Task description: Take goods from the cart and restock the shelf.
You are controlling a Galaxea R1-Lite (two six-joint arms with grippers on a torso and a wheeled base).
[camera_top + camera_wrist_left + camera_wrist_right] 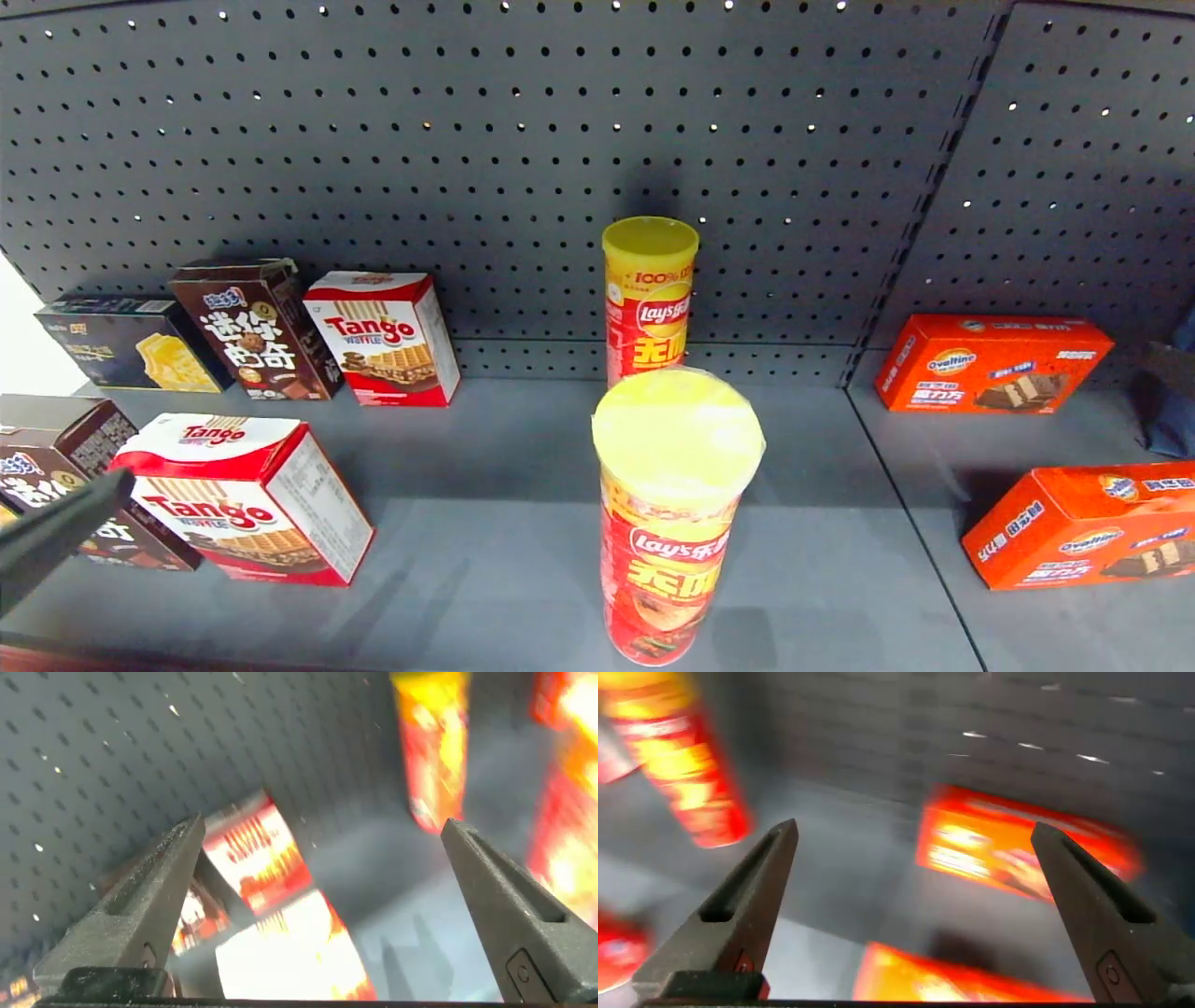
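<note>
Two red chip cans with yellow lids stand upright on the grey shelf point(523, 485): the front can point(674, 523) in the middle and the back can point(650, 299) by the pegboard. My left gripper point(322, 826) is open with nothing between its fingers, low at the shelf's left front, over the red-and-white wafer boxes point(271, 849); one of its fingers point(65, 527) overlaps the dark box at the front left. My right gripper point(913, 829) is open and holds nothing, facing the orange boxes point(1018, 849), with a chip can point(687, 756) off to one side.
Along the left stand dark cookie boxes point(257, 327) and two wafer boxes, one at the back point(387, 338) and one in front point(247, 499). Two orange boxes point(994, 362) point(1083, 537) lie on the right section. A perforated back panel point(523, 140) closes the shelf.
</note>
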